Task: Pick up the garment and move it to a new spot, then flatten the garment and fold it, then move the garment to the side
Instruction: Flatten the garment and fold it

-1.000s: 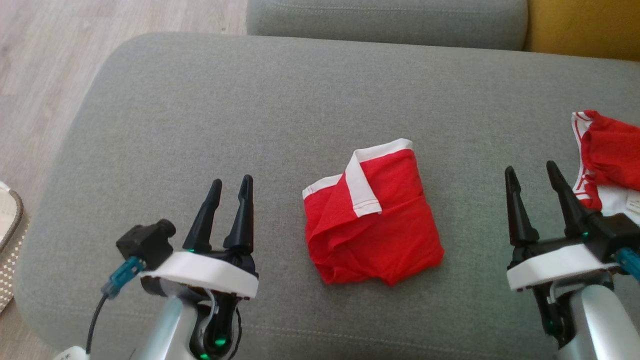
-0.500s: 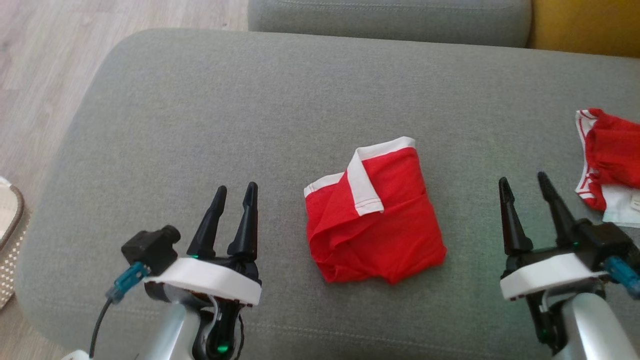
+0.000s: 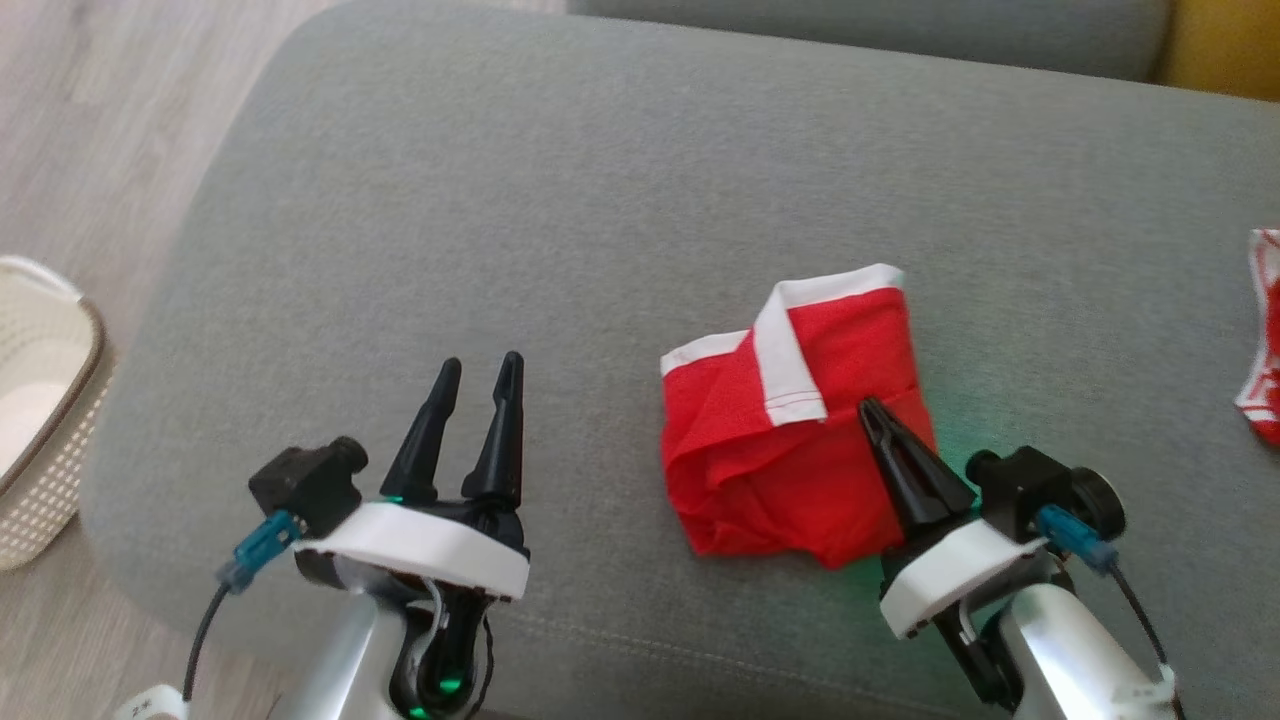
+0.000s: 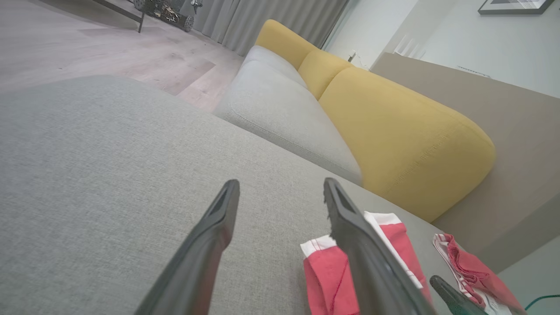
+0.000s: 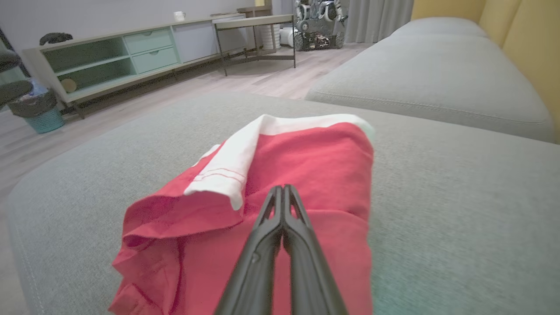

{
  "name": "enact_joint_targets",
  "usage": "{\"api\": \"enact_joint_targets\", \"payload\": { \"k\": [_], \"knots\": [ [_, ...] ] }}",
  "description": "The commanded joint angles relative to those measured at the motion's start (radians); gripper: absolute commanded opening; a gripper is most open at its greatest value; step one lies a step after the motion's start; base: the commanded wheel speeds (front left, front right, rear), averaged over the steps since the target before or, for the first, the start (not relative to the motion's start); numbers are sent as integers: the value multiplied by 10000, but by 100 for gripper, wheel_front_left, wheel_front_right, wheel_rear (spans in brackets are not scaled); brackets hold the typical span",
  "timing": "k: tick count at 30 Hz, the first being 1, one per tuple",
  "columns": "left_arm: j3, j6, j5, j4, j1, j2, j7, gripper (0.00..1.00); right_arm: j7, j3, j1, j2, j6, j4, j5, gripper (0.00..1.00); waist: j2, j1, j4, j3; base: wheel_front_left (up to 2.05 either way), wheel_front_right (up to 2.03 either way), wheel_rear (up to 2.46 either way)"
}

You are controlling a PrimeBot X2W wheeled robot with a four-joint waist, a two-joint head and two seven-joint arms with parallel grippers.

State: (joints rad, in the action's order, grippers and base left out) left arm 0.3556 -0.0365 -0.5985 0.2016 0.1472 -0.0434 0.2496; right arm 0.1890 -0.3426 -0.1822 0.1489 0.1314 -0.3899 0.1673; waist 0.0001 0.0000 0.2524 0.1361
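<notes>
A folded red cloth garment with a white band lies on the broad grey fabric sofa cushion, a little right of the middle in the head view. The white band runs along its far edge and turns down across the top in a short strip.

The right pincer is closed, its two dark fingers pressed flat together. Its tip sits over the near right part of the red garment, pointing toward the white strip. The right wrist view shows the joined fingers lying low over the red cloth, but I cannot tell whether any fabric is caught between them.

The left pincer is open, with a clear gap between its fingers. It hangs over bare grey cushion, well apart from the garment on its left side.

Another red and white piece of cloth lies at the cushion's far right edge. A cream woven basket stands on the wooden floor beside the cushion's left end.
</notes>
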Motion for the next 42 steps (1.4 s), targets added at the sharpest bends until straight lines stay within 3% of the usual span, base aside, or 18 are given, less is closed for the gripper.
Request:
{"api": "enact_joint_targets", "payload": {
  "k": [1, 12, 29, 42],
  "knots": [
    [-275, -6, -28, -315, 470, -68, 122, 100, 87, -298, -394, 152, -7, 116, 106, 0, -1, 0, 204, 118, 0, 0, 0],
    [-332, 14, -77, -327, 521, -68, 122, 100, 83, -1861, -1294, 473, -7, -1417, 808, 0, -1, 0, 695, 184, 0, 0, 0],
    [-358, 34, -97, -376, 542, -68, 122, 100, 221, -4152, -3115, 512, -7, -2216, 1819, 0, -1, 0, 710, 271, 0, 0, 0],
    [-194, 78, -271, -382, 579, -68, 122, 100, 122, -4789, -4593, 450, -7, -3552, 2412, 0, -1, 0, 1097, 288, 0, 0, 0]
  ]
}}
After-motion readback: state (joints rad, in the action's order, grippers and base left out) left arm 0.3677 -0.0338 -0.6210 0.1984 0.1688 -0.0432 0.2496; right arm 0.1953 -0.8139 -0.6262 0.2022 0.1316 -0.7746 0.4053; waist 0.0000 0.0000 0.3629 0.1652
